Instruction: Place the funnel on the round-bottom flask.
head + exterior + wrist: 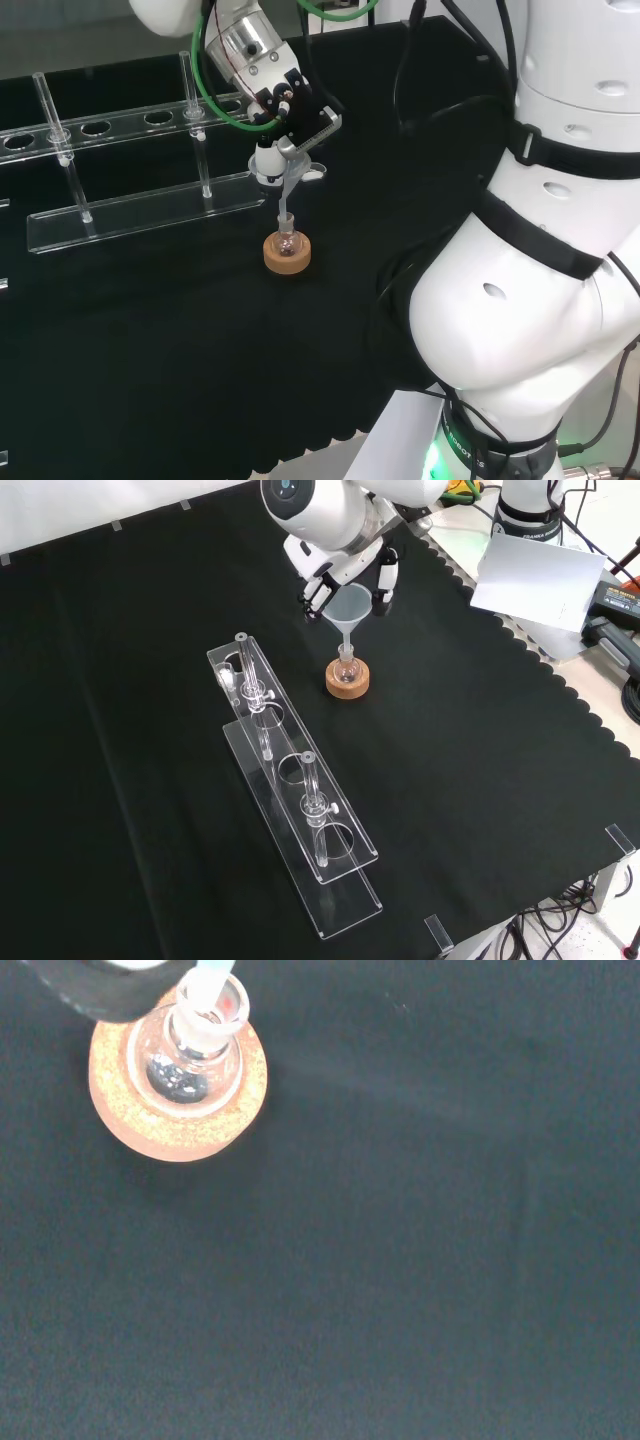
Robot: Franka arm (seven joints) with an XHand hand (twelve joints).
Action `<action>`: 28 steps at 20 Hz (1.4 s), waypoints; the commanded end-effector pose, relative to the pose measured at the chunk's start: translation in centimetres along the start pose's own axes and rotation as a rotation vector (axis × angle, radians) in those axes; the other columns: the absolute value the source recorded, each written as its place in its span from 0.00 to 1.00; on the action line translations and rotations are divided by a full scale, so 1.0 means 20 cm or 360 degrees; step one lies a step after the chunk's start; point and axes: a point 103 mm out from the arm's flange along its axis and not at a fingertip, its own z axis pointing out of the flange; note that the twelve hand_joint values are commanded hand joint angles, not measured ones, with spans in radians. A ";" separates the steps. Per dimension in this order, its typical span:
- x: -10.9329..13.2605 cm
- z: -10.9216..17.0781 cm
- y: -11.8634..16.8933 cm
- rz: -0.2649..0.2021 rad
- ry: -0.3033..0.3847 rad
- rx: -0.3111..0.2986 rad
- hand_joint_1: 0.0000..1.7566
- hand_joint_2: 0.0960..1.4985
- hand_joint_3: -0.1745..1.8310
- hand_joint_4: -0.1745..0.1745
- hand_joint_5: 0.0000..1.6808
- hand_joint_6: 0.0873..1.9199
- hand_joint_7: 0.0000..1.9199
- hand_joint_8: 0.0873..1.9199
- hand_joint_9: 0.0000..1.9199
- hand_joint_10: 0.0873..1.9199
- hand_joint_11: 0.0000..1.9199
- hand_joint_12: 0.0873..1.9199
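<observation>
Hand (352,578) clamped on funnel (347,610), stem in flask (347,667); clear rack (290,810) stands beside.

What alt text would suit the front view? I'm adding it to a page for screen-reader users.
A robot hand holds a clear funnel with its stem in the neck of a small round flask, which sits on a cork ring on black cloth. A clear plastic rack stands to the left.
</observation>
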 end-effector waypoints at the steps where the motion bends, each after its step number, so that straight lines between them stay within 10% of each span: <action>1: 0.00 0.01 0.02 -0.0001 -0.0003 0.0013 0.47 0.69 0.00 0.45 0.35 0.28 0.39 0.31 0.52 0.19 0.34 0.62; 28: 0.02 0.08 0.08 -0.0033 0.0014 0.0056 0.46 0.69 0.00 0.43 0.33 0.28 0.38 0.31 0.51 0.18 0.34 0.61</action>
